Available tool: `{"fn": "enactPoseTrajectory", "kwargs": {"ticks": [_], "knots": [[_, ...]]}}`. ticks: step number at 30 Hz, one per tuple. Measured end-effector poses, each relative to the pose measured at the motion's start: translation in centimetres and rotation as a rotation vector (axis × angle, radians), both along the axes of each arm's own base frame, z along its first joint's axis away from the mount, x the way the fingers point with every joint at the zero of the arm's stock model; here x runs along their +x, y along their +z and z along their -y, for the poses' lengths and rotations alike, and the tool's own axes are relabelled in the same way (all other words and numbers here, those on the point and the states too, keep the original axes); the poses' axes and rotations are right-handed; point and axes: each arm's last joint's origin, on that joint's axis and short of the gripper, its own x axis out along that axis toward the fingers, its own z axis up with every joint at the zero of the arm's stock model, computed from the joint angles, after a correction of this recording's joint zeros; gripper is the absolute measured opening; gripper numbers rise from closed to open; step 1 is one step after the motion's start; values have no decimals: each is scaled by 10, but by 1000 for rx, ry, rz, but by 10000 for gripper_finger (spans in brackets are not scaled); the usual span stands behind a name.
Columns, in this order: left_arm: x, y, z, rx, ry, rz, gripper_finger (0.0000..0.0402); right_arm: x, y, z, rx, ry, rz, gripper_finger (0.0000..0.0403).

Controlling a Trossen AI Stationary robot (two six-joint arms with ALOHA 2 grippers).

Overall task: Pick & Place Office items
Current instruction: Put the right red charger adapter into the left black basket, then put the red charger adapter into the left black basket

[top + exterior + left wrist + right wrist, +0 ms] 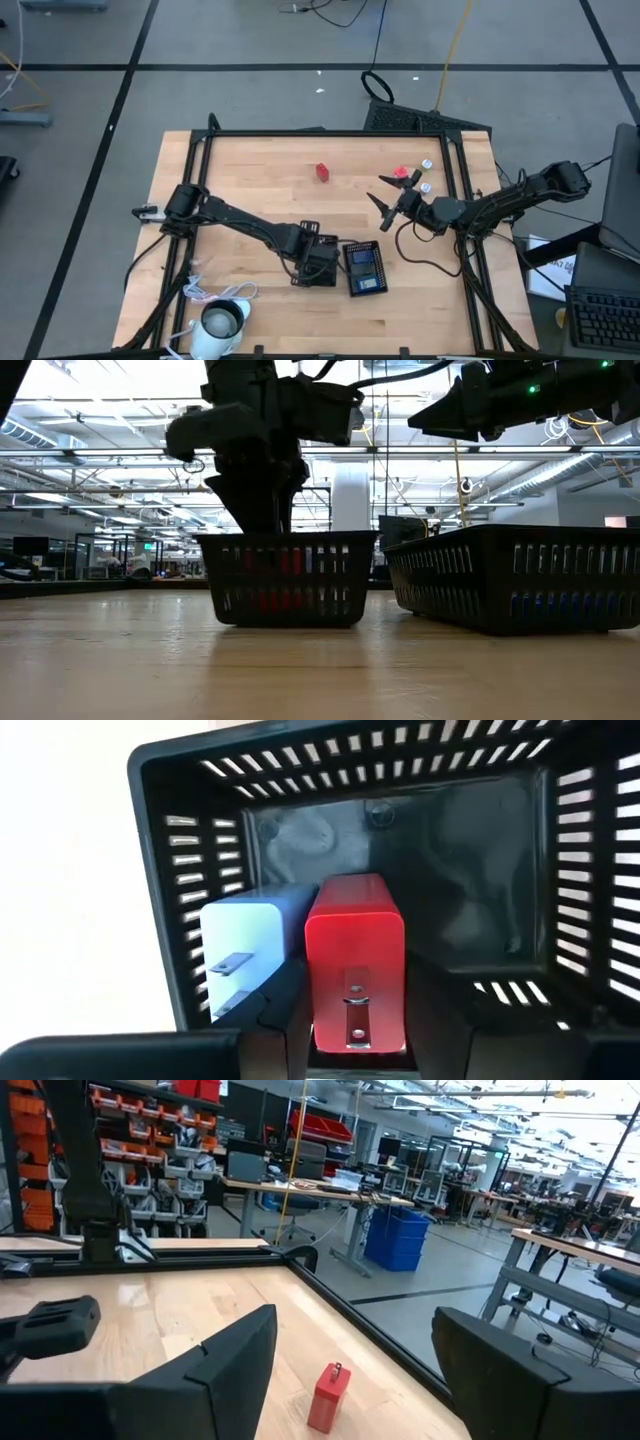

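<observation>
left hand (318, 262) hides tray (309, 231) | silvery bits (426, 163) too small (shape unclear)

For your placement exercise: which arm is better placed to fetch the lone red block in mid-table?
Probably right: the right gripper hangs open over bare table, facing the lone red block; the left gripper is down in a black slotted tray, around another red block.

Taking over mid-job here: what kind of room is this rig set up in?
Most likely an industrial workshop or robotics lab: the right wrist view shows shelves of red parts bins, rows of workbenches and a blue crate on a bare concrete floor.
</observation>
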Motion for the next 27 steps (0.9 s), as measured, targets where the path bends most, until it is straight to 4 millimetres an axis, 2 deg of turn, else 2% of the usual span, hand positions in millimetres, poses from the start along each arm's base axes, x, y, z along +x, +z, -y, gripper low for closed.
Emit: {"fn": "enactPoseTrajectory", "kwargs": {"ticks": [7,11,16,19,27], "knots": [[0,-2,0,2,29,1,243,0,0,0,-2,0,-2,255],[0,-2,0,1,32,1,285,0,0,0,-3,0,-2,254],[-1,3,-1,-4,35,9,309,0,0,0,-4,0,-5,255],[-3,15,-3,-25,57,43,315,0,-1,0,-5,0,-12,255],[-19,71,-7,-79,61,210,313,0,-2,0,-5,0,-19,255]]}}
